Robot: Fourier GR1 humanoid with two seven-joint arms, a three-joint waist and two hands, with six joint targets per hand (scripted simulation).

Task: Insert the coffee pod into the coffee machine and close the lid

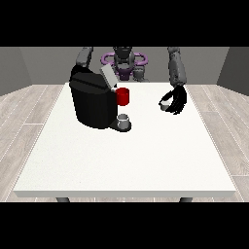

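Black fingers of the hand at the view's right curl round the coffee pod near the table's right edge. You should carry it level toward the coffee machine, whose lid stands open.

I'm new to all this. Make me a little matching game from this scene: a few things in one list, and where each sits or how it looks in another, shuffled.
Things:
1. large black coffee machine
2. red pod holder
3. small grey cup
4. small pale coffee pod

Descriptions:
A. in the black hand at the view's right
B. on the machine's front tray
C. lid raised, tilted up
D. under the machine's raised lid

Pairs: 1-C, 2-D, 3-B, 4-A
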